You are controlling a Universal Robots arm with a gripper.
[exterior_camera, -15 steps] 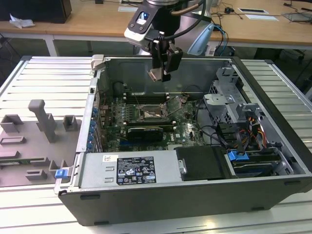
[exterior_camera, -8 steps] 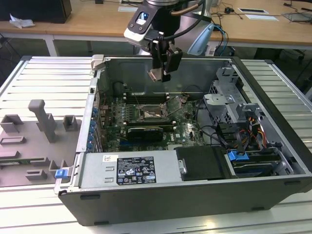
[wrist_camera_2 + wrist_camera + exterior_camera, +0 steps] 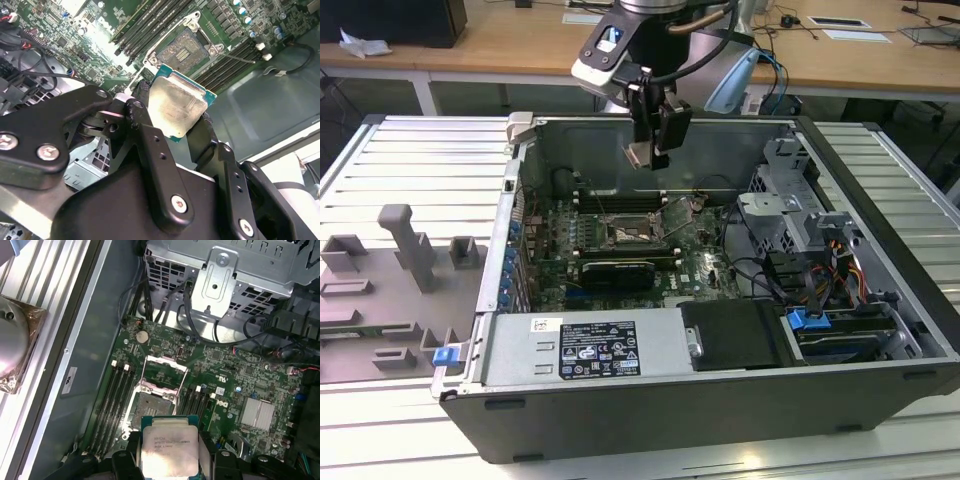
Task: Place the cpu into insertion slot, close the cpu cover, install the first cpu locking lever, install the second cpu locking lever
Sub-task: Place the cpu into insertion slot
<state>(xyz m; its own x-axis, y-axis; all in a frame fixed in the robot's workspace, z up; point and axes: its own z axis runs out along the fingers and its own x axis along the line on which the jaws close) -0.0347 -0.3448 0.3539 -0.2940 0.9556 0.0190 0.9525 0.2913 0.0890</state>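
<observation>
The cpu, clamped in the gripper, hangs at twelve o'clock from the empty insertion slot in the exterior view, the cpu cover open, so we judge every step undone.

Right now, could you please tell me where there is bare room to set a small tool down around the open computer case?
Free: the ribbed table at the exterior view's right of the case, and its strip behind the grey fixtures. Crowded: inside, around the cables, and near the insertion slot, where the gripper holds the cpu.
</observation>
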